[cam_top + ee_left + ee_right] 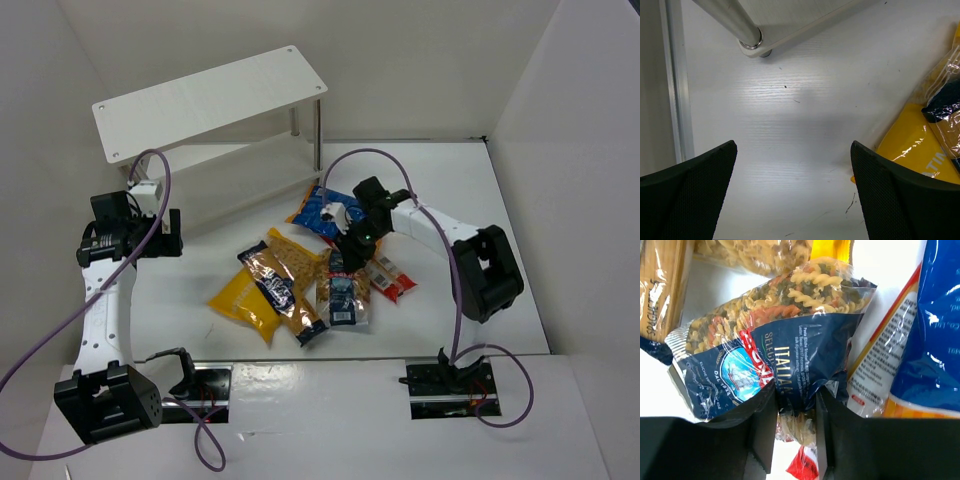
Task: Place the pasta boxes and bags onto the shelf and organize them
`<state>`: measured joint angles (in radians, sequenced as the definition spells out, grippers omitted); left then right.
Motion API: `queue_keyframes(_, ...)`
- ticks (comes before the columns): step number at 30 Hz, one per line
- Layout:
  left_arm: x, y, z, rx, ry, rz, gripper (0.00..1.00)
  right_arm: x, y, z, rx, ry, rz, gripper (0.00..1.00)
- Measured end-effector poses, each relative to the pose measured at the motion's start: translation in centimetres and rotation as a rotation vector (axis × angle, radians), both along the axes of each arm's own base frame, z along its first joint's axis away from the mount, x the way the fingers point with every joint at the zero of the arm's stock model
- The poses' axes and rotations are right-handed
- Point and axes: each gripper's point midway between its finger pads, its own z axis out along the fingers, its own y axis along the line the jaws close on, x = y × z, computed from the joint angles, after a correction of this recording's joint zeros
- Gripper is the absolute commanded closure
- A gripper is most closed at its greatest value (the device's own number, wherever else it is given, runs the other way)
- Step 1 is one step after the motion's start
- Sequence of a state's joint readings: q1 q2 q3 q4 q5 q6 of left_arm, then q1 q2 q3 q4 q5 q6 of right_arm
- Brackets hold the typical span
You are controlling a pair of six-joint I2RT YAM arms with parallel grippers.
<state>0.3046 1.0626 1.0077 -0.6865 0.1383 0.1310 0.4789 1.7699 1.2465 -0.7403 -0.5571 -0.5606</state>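
The spiral pasta bag (790,355) is judged light, soft and slippery, with brittle contents; the gathered film end is to be gripped. Clear film, tricolour spirals and a navy label are shown. It lies piled on the bench (430,180), near and right of the shelf (210,100). The right end effector (794,415) is pinched on it; the left end effector (795,190) is spread.

Navy-labelled tricolour pasta bag (790,347), white shelf (210,100)

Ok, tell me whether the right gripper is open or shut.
Shut on the fusilli bag: the right wrist view shows the fingers of the right gripper pinching a fold of the bag's navy end between them.
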Motion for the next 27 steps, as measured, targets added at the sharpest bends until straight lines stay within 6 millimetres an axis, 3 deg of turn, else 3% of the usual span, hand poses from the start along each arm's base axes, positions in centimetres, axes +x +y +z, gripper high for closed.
queue_keyframes(4, 0.0, -0.2, 0.0, -0.007, -0.002, -0.008, 0.00, -0.5, -0.5, 1.2, -0.039, -0.013, 0.001, 1.00)
queue_keyframes(7, 0.1, -0.3, 0.0, -0.013, -0.001, -0.014, 0.00, -0.1, -0.7, 4.3, -0.043, -0.068, -0.007, 1.00)
queue_keyframes(10, 0.1, -0.4, -0.2, -0.019, 0.004, -0.022, 0.00, 1.4, 0.2, 9.7, 0.026, -0.182, -0.033, 1.00)
queue_keyframes(15, 0.3, -1.0, -0.8, -0.030, 0.025, -0.063, 0.00, 3.5, 2.4, 21.2, 0.224, -0.416, -0.054, 1.00)
queue_keyframes(18, 0.5, -2.2, -2.0, -0.052, 0.072, -0.122, 0.00, 3.8, 3.3, 25.2, 0.291, -0.488, -0.044, 1.00)
queue_keyframes(19, 0.5, -2.7, -2.5, -0.059, 0.090, -0.143, 0.00, 3.9, 3.7, 25.6, 0.299, -0.493, -0.038, 0.98)
queue_keyframes(20, 0.6, -3.2, -3.0, -0.066, 0.110, -0.164, 0.00, 4.0, 4.1, 25.7, 0.301, -0.492, -0.034, 0.82)
queue_keyframes(21, 0.8, -3.7, -3.4, -0.073, 0.126, -0.184, 0.00, 4.1, 4.5, 25.4, 0.298, -0.484, -0.031, 0.26)
queue_keyframes(22, 0.8, -4.1, -3.8, -0.078, 0.137, -0.198, 0.00, 4.2, 4.7, 24.7, 0.286, -0.462, -0.040, 0.12)
queue_keyframes(24, 1.0, -4.5, -4.3, -0.087, 0.155, -0.214, 0.00, 4.7, 4.7, 21.9, 0.235, -0.429, -0.056, 0.03)
queue_keyframes(27, 1.1, -4.6, -4.4, -0.086, 0.157, -0.218, 0.00, 4.2, 3.3, 15.9, 0.123, -0.340, -0.094, 0.01)
